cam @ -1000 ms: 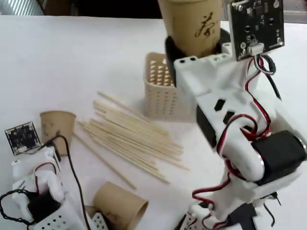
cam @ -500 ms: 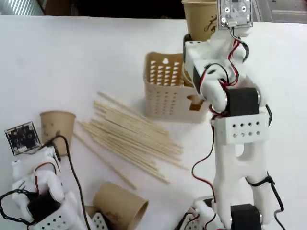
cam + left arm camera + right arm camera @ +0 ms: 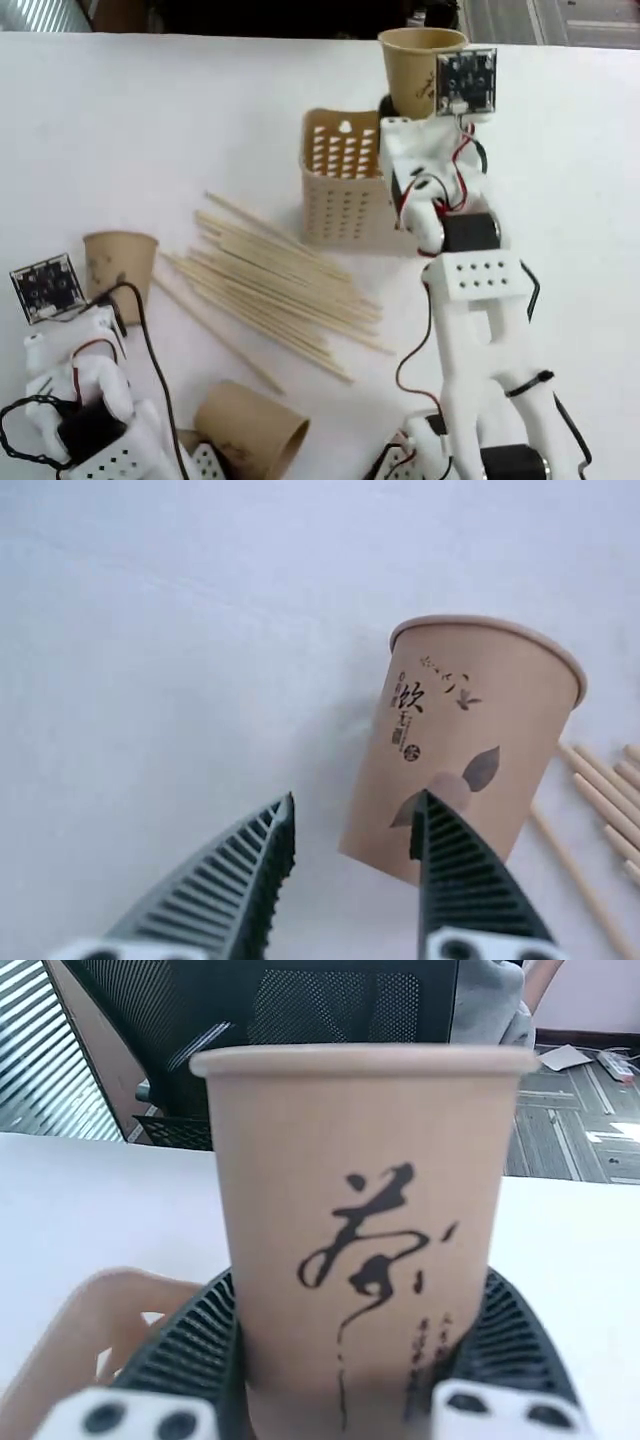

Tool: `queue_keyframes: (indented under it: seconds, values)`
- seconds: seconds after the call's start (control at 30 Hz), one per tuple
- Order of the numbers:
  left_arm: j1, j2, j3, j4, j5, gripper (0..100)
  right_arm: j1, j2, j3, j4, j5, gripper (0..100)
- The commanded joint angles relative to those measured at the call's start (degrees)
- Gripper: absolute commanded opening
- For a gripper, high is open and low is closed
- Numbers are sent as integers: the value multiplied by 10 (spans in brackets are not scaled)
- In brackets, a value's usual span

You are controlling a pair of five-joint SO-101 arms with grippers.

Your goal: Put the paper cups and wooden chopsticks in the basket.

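Note:
An upright paper cup [image 3: 415, 62] with black brush writing is in my right gripper [image 3: 418, 104], which is shut on its lower part, at the far right corner of the perforated cream basket [image 3: 343, 190]. In the right wrist view the held cup [image 3: 365, 1220] stands between the ribbed fingers [image 3: 185, 1350]. A loose pile of wooden chopsticks [image 3: 275, 290] lies in front of the basket. My left gripper [image 3: 350, 825] is open, low over the table, with a cup [image 3: 465, 745] on its side just past its fingertips. That cup [image 3: 120, 262] lies at the left.
A third paper cup [image 3: 250, 430] lies on its side near the front edge, between the two arm bases. White tabletop stretches free to the left and behind the basket. A black office chair [image 3: 330, 1005] stands beyond the table's far edge.
My right arm has swung down and away from the high camera, carrying the cup to the basket's far right corner. The left arm and the other things have not moved.

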Motion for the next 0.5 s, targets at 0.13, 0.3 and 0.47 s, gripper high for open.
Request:
queue_keyframes:
  seconds: [0.13,0.3,0.47]
  values:
    - [-2,-7,-17,-12,2,203,19,-43,99,-112,6,265]
    - [-2,-7,-17,-12,2,203,22,-46,141,-137,3,271]
    - [-2,-7,-16,-12,2,203,17,-89,171,-130,2,272]
